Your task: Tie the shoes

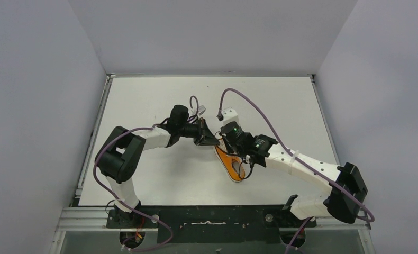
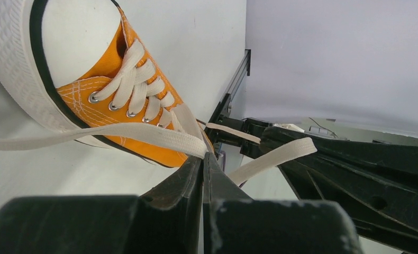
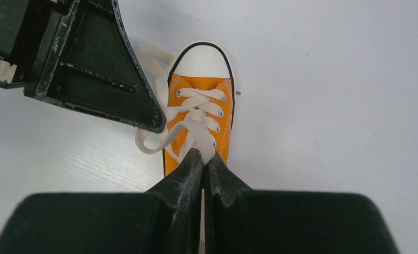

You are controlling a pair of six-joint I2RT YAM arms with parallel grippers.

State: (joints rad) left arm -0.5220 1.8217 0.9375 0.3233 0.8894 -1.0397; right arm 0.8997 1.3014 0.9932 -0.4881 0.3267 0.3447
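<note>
The shoe (image 1: 231, 165) lies in the middle of the worktop (image 1: 281, 106), toe away, my left tool (image 2: 203, 157) and right tool (image 3: 203, 157) each clamped on a lace (image 2: 143, 132), so I'd pull apart evenly and low, holding tension without dragging it.

The left gripper (image 2: 203, 159) pinches a whitish lace (image 2: 143, 132) beside the orange sneaker (image 2: 98, 103); its jaws meet tight.

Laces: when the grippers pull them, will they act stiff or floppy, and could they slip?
Likely floppy: the laces are flat strips, and one curls in a slack loop beside the shoe. Probably light, so pulling may drag the shoe instead. The left gripper and right gripper each pinch a strand; slipping seems possible.
</note>
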